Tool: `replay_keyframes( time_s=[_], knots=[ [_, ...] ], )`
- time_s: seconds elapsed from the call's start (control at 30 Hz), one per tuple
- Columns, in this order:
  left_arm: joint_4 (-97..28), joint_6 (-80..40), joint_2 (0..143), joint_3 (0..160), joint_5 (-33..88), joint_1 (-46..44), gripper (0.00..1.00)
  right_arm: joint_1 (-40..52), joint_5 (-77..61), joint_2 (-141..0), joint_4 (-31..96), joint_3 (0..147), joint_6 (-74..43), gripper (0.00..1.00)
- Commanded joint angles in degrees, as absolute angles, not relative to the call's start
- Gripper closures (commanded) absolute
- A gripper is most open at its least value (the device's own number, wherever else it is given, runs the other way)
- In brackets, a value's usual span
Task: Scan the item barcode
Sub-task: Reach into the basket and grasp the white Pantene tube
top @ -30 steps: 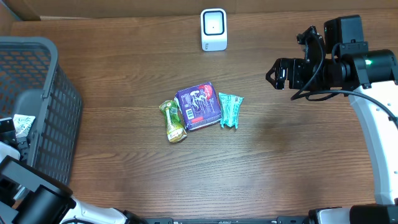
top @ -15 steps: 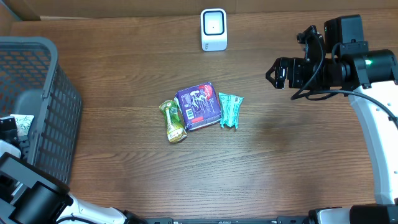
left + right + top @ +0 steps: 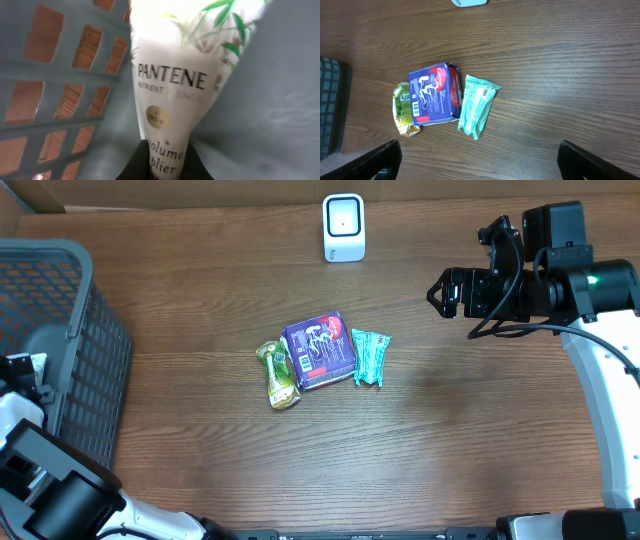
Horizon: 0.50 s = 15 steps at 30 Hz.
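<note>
Overhead, I count three packets bunched together on the table (image 3: 450, 440). There is a purple packet (image 3: 319, 350), a yellow-green packet (image 3: 279, 374) touching its left side, and a teal packet (image 3: 368, 357) just beside its right. One white scanner (image 3: 343, 227) stands well beyond the purple packet, and one grey basket (image 3: 60, 330) sits far to its left. My left pincer (image 3: 22, 372) is down in that basket beside a sliver of white sachet (image 3: 36, 364), but I cannot see its jaws from here. My right pincer (image 3: 440, 292) hangs beyond and well to the right of the purple packet.

The left wrist view settles it. The fingers (image 3: 135, 165) are clamped on the lower end of one sachet printed PANTENE, with the basket mesh close behind.

Only the right wrist view shows the white printed labels on the yellow-green and teal packets. It also shows the right pincer's two fingers (image 3: 375, 160) spread wide, gripping nothing.
</note>
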State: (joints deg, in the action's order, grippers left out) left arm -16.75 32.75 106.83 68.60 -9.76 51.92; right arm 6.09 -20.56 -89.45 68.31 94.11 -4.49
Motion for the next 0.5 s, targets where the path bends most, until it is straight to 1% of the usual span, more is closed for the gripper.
replay_keyframes(
  time_s=[0.0,0.1,0.23,0.47],
  knots=[
    [-16.23,24.40,99.74,69.28,-6.55,50.92,0.96,6.15,-20.64,-89.60,67.75,93.95,-4.71,0.00],
    [-16.08,23.53,94.48,69.28,-1.93,49.71,0.96,6.15,-20.67,-89.60,66.92,93.95,-4.71,0.00],
    [-14.83,23.33,85.86,69.28,-1.96,45.63,0.96,6.15,-20.64,-89.60,66.41,93.95,-4.71,0.00],
    [-11.42,17.23,74.00,69.28,-11.40,37.80,0.96,6.15,-20.67,-89.60,66.74,93.95,-4.71,0.00]
  ],
)
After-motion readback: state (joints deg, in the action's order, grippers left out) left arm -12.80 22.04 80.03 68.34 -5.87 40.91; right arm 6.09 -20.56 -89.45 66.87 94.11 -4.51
